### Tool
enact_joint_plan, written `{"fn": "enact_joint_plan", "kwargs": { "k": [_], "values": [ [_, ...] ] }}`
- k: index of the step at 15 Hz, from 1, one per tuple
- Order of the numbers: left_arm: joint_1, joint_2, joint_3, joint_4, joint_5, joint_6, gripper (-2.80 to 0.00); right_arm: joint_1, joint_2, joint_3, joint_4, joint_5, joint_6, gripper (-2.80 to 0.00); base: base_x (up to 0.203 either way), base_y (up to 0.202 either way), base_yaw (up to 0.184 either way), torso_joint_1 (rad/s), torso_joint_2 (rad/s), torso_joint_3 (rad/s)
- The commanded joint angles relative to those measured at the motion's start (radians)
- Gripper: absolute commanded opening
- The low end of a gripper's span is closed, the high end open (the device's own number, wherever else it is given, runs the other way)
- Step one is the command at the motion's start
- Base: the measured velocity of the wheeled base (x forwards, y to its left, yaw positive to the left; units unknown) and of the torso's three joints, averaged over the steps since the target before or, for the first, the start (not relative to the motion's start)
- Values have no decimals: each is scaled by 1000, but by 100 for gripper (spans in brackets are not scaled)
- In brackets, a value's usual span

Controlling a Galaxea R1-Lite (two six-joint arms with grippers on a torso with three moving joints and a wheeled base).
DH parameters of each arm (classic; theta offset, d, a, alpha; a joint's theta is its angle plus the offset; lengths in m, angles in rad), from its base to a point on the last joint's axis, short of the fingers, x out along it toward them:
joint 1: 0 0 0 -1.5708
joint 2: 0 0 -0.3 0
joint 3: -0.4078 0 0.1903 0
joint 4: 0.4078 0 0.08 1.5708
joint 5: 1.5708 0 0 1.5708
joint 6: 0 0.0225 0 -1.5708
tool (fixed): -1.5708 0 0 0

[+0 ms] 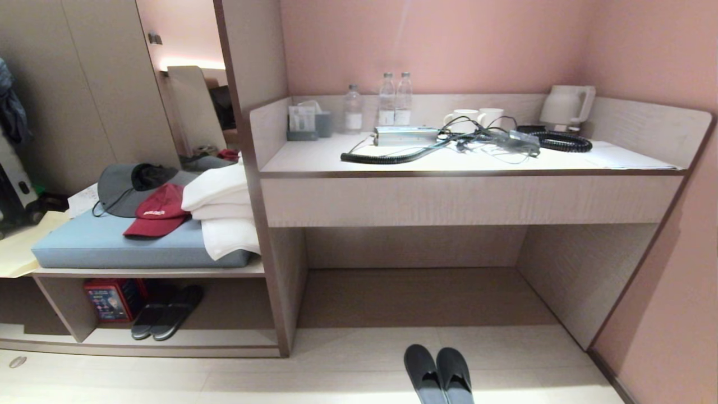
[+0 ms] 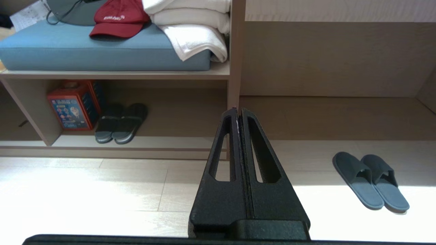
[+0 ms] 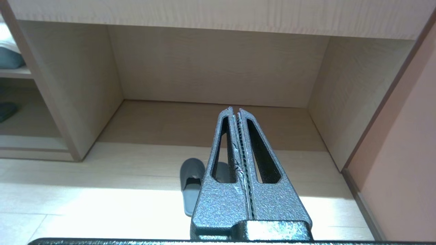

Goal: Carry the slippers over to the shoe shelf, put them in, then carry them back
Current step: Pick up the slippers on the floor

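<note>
Behind the right gripper (image 3: 235,109), slippers (image 3: 191,185) mostly hidden, head-view heels cut off.

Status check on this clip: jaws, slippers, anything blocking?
Left gripper and right gripper shut, empty. Slippers on floor before the desk. Shelf to the left holds another pair. Path unobstructed.

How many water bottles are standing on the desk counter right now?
3, all upright at the back of the desk counter: one bottle alone toward the left, two more side by side just right of it. None seems hidden.
</note>
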Motion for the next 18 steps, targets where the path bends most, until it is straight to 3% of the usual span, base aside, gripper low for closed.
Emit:
{"fn": "enact_joint_plan", "kwargs": {
  "k": [1,18],
  "values": [
    [0,0,0,0,0,-2,-280,0,0,1,0,0,0,-280,0,0,0,-1,2,-77],
    [1,1,0,0,0,-4,-280,0,1,-1,0,1,0,-280,0,0,0,4,3,-191]
  ]
}}
